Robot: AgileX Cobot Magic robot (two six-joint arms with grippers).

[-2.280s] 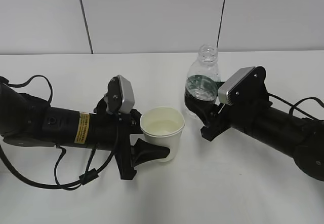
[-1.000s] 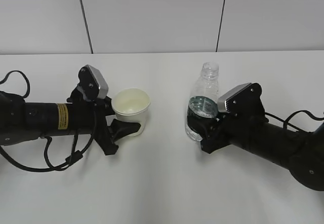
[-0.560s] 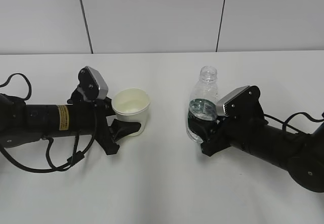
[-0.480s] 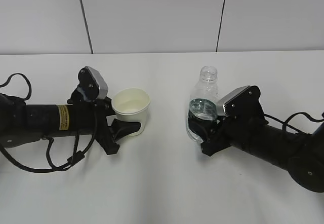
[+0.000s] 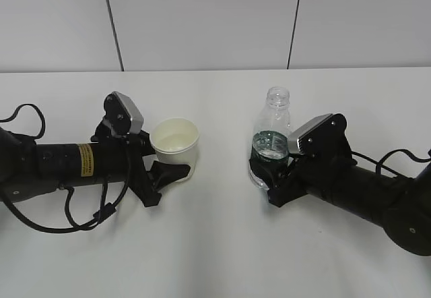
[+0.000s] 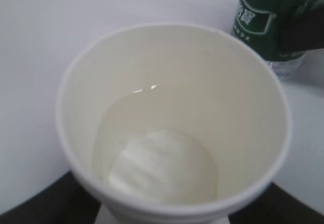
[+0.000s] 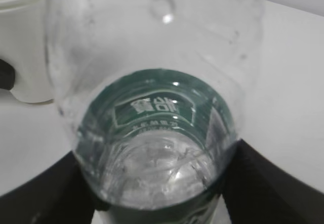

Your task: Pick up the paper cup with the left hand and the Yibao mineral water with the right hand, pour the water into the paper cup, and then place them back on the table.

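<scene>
The cream paper cup (image 5: 175,146) stands upright on the white table (image 5: 215,244), left of centre, with clear water (image 6: 162,148) in its bottom. My left gripper (image 5: 174,171), on the yellow-stickered arm, is shut on the cup's lower wall; its black fingers (image 6: 45,203) flank the cup (image 6: 172,117) in the left wrist view. The uncapped Yibao bottle (image 5: 271,139) with the green label stands upright right of centre. My right gripper (image 5: 264,173) is opening around its lower body; in the right wrist view the fingers (image 7: 40,193) flank the bottle (image 7: 157,127).
A grey panelled wall (image 5: 202,21) rises behind the table's far edge. Black cables (image 5: 81,220) trail from the left arm, and another cable (image 5: 397,156) loops from the right arm. The cup (image 7: 25,41) shows left of the bottle in the right wrist view.
Both arms drew apart and lowered: the cup went left and down onto the table, the bottle came down to the table. In the last half second almost nothing moved.
</scene>
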